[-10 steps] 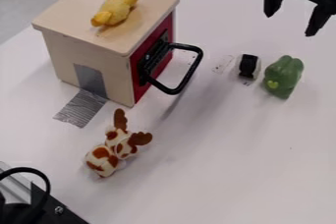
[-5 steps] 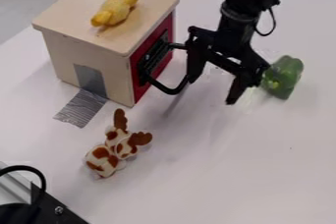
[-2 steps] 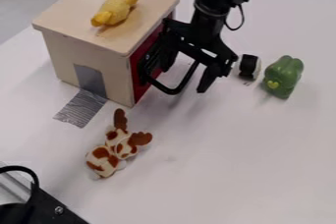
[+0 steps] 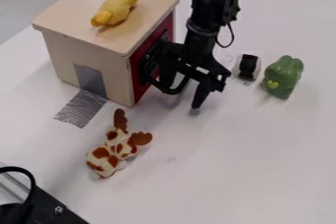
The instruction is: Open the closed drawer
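Sitting shut in a boxy, pale wooden cabinet [image 4: 59,53], the flat red drawer [image 4: 166,24] is at the gripper's [image 4: 182,93] 11 o'clock. A fuzzy yellow duck [image 4: 115,9] lies on top; a plump green pepper [image 4: 283,75] rests at 3 o'clock. The gripper's jaws stand well apart around the smooth, curved black handle [image 4: 169,91]; whether they touch it, I cannot tell.

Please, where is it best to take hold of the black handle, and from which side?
I would grip the black handle at its outer bar, with the gripper coming from above, one finger on each side. The handle stands out from the red front as a loop, which should leave room behind the bar.
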